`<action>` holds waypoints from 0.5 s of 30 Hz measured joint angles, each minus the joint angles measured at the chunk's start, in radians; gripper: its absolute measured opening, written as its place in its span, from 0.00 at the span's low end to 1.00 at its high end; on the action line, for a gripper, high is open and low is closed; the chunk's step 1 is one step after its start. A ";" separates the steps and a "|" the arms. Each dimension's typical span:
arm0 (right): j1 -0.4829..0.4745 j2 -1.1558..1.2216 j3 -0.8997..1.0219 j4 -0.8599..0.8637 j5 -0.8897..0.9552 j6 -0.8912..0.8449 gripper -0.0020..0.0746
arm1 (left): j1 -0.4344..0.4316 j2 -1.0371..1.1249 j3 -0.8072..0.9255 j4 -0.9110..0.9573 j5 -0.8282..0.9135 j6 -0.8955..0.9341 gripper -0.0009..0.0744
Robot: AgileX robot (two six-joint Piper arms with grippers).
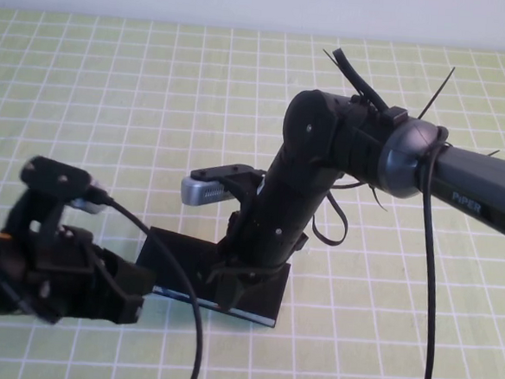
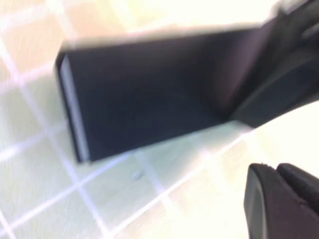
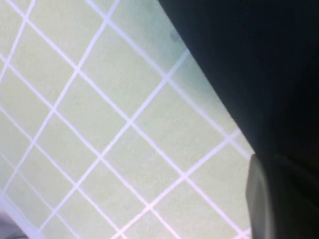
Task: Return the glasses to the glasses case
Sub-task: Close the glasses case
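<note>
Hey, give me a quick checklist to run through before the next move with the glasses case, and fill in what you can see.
1. Case flat on the table: ok.
2. Glasses inside the case: cannot tell, none in view.
3. Lid shut: ok.
4. Right hand down on the case: ok.
5. Left hand beside the case's left end: ok.
6. Cable off the case: not ok, it crosses it.

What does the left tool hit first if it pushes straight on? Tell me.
Probably the black rectangular glasses case: the left tool sits beside its left end. The right tool is down on the case.
</note>
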 joint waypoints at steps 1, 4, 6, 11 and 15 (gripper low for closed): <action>0.000 0.000 0.005 0.003 0.000 -0.002 0.01 | 0.000 -0.048 0.000 0.009 0.005 -0.010 0.01; 0.000 -0.006 0.005 0.013 0.000 -0.016 0.01 | 0.000 -0.197 0.005 0.018 0.009 -0.016 0.01; 0.000 -0.020 0.012 0.007 0.002 -0.025 0.01 | 0.000 -0.298 0.024 0.018 -0.018 -0.008 0.01; 0.000 -0.118 0.020 -0.029 0.008 -0.031 0.01 | 0.000 -0.599 0.142 0.018 -0.159 -0.003 0.01; 0.000 -0.230 0.020 -0.072 0.015 -0.023 0.01 | 0.000 -0.815 0.245 0.018 -0.212 -0.003 0.01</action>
